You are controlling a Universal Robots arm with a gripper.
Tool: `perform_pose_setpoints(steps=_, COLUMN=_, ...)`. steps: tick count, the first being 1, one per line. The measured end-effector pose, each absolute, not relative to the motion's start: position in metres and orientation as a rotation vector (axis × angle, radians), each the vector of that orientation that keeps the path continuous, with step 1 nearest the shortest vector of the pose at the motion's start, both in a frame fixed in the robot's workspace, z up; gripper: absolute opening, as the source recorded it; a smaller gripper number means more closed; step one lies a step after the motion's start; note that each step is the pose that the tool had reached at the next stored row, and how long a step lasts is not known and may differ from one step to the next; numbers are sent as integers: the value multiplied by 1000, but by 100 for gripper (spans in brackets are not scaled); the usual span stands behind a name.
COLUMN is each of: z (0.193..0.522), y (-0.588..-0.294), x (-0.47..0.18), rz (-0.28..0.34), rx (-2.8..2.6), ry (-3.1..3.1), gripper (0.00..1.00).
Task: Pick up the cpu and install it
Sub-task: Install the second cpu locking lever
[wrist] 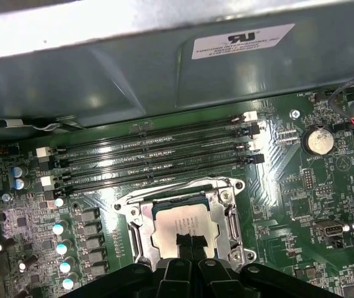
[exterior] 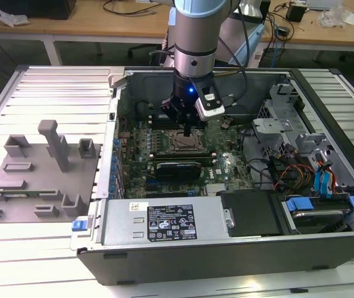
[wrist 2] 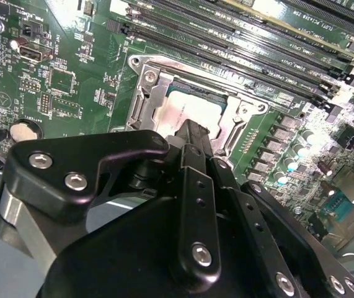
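Inside the open computer case (exterior: 238,248), the pincer (wrist: 189,241) hangs just above the motherboard socket (wrist: 133,214), its fingertips closed together over the cpu (wrist: 180,223), which lies seated within the socket frame; 4 memory slots (wrist: 152,158) run just beyond the socket.

the claw (exterior: 187,131) hangs low over the socket frame (wrist: 183,226), fingertips (wrist: 189,241) just above the cpu (wrist: 180,226). memory slots (wrist: 152,161) and the case wall (wrist: 133,74) crowd close beyond it; capacitors (wrist: 62,248) stand beside. open air lies above the motherboard (exterior: 164,155).
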State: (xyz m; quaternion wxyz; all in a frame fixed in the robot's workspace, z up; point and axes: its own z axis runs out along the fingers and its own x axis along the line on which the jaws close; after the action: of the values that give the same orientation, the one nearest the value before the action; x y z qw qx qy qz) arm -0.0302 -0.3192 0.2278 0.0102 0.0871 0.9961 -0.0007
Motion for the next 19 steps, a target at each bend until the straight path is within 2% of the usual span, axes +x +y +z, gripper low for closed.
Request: perform_pose_setpoints(steps=19, z=232, y=-319, x=-30, rz=-2, rx=272, ry=3109, gripper=11)
